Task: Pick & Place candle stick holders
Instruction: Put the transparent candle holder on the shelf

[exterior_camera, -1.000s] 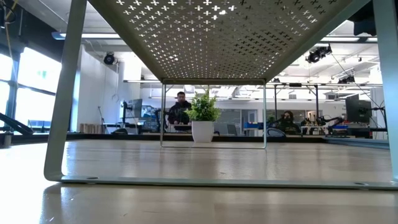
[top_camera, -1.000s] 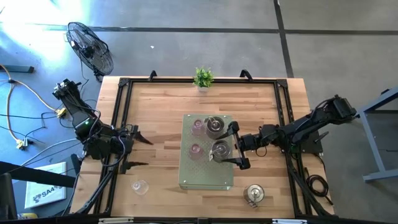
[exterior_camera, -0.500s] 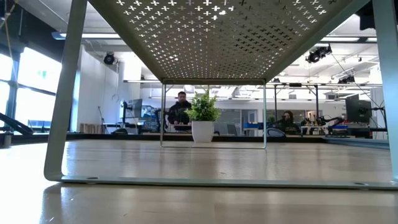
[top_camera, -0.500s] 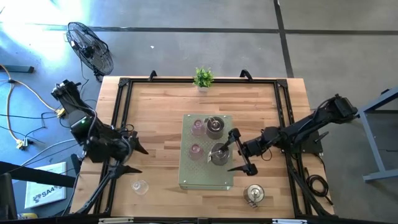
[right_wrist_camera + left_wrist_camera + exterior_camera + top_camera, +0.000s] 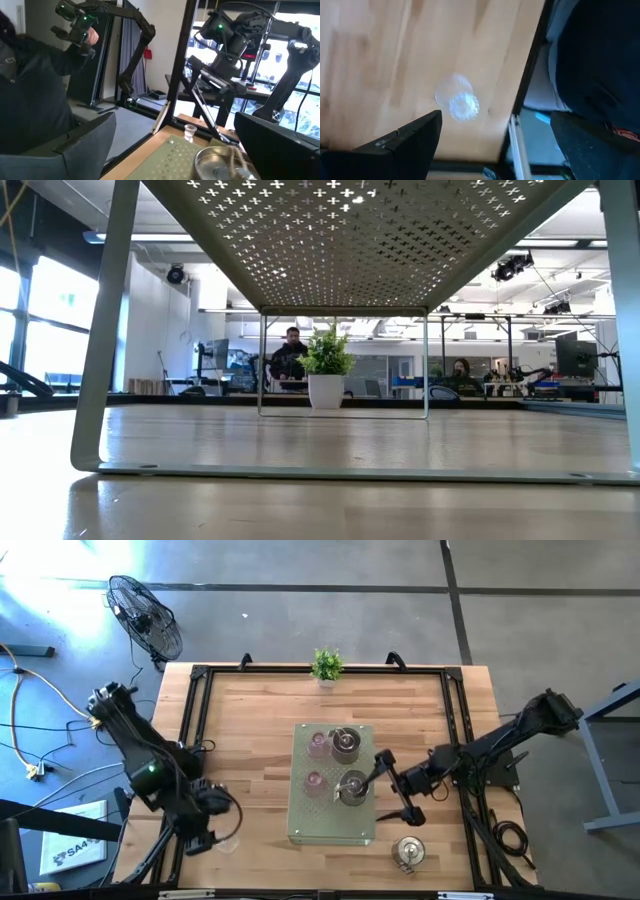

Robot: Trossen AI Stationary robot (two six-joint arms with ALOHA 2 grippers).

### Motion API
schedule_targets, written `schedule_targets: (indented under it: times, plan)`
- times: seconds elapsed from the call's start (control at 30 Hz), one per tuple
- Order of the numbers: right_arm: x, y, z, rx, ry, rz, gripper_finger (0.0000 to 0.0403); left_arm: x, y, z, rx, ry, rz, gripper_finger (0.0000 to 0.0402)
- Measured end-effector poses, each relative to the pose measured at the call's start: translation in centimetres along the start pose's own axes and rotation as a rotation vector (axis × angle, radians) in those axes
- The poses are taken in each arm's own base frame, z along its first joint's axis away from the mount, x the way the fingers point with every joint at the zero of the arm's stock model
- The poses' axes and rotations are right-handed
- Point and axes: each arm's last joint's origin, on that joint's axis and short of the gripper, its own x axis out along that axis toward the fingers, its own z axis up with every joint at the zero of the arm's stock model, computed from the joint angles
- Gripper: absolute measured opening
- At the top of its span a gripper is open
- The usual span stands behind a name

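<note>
Left arm over the clear holder

The left gripper (image 5: 218, 828), fingers spread, hangs just beside the clear holder (image 5: 457, 98); the right gripper (image 5: 396, 788), also spread, sits by the tray (image 5: 330, 830).

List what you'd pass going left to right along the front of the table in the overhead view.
Left gripper over the clear glass holder → front edge of the perforated stand → silvery metal holder.

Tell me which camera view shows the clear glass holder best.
The left wrist view: the clear glass holder sits large on the wood beyond the left end effector. The high view shows it partly hidden under that arm, the right wrist view tiny, and the low view not at all.
</note>
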Motion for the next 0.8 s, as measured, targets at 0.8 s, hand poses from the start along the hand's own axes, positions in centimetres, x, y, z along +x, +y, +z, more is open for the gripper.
schedule_targets:
  times: [0.8]
  plan:
    - [0.0,0.7,-0.6,-0.029,0.068,0.027,0.0400,8.4,-1.3,0.1,-0.162,0.222,0.335,0.0365]
